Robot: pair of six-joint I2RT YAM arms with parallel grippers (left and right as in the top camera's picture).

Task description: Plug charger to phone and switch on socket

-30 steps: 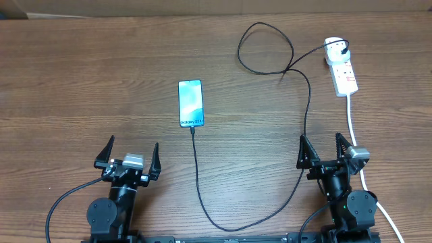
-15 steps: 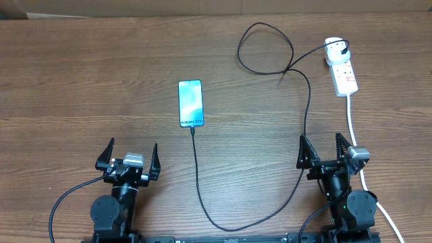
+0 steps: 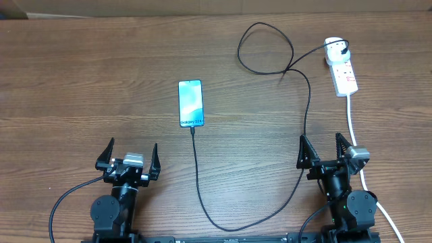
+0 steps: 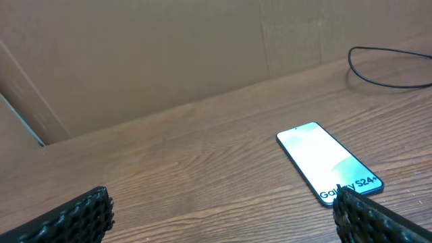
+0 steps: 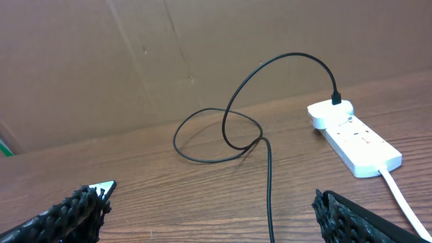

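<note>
The phone [image 3: 191,103] lies flat mid-table, screen lit, also visible in the left wrist view [image 4: 329,162] and as a corner in the right wrist view [image 5: 104,185]. The charger cable [image 3: 196,175] runs from the phone's near end, curves right, loops [image 3: 266,48] and ends at a plug in the white socket strip [image 3: 341,70]. In the right wrist view the cable [image 5: 268,182] passes between the fingers toward the socket [image 5: 354,140]. My left gripper [image 3: 130,156] rests open near the front edge, left of the cable. My right gripper [image 3: 325,151] stands open at front right.
The socket's thick white lead [image 3: 354,128] runs down the right side past the right arm. A cardboard wall [image 4: 169,54] backs the wooden table [image 3: 81,88].
</note>
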